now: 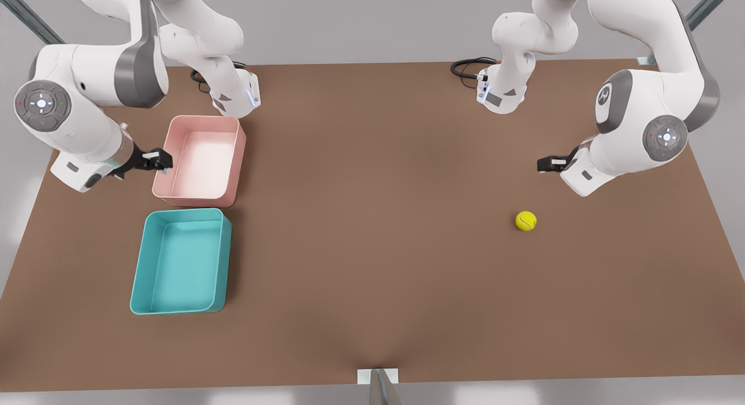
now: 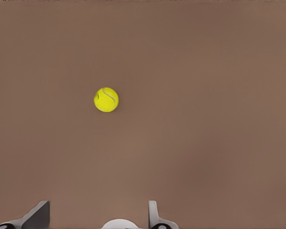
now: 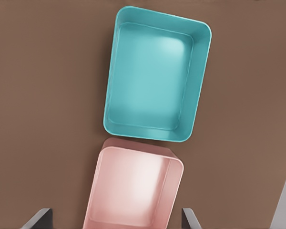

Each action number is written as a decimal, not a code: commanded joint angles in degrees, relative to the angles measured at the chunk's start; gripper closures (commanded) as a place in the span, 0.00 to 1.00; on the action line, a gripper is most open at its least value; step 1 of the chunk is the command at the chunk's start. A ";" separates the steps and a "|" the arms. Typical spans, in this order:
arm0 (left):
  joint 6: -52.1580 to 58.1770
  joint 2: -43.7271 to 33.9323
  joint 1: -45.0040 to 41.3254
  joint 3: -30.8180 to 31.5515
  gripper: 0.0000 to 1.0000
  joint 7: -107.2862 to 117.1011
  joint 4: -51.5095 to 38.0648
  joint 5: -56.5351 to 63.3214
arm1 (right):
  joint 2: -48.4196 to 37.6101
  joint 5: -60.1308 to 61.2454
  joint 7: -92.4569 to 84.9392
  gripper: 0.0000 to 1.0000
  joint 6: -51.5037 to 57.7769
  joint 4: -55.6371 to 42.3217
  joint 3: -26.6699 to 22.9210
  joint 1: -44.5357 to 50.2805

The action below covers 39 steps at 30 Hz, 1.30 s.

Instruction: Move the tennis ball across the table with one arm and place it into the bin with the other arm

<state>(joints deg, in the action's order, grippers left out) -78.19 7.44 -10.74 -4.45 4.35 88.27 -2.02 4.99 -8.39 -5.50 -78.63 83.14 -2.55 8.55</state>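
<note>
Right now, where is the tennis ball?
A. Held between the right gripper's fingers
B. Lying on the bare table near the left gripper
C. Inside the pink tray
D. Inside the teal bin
B: the tennis ball lies on the brown table, close to the open left gripper and far from the teal bin.

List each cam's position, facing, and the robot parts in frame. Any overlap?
Front view: high off the table, looking down; both arms, left gripper, right gripper.
Left wrist view: looks down at tennis ball; open fingertips.
Right wrist view: looks down at bin, pink tray; open fingertips.
Shared: front shows all three.
</note>
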 commanded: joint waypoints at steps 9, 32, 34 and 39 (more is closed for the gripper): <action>-29.02 11.28 1.16 -0.21 0.79 -34.45 4.18 3.16 | 2.13 0.22 -0.47 0.00 -7.40 -0.52 -0.79 -1.33; -56.81 19.10 10.13 -2.58 0.79 -102.08 32.67 3.16 | 0.29 5.58 -2.32 0.00 -7.06 4.76 -1.49 -6.26; -56.73 19.10 10.30 -2.58 0.79 -101.91 32.67 3.17 | 0.29 5.84 -2.41 0.00 -7.06 4.93 -1.49 -6.26; -56.46 18.84 5.03 -2.58 0.79 -89.53 32.67 2.99 | -0.15 6.11 -2.41 0.00 -7.06 6.07 -1.49 -6.35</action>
<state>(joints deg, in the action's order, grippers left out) -133.88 26.42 -4.90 -7.00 -79.64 120.95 1.05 4.91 -2.44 -7.50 -85.70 89.18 -4.02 2.32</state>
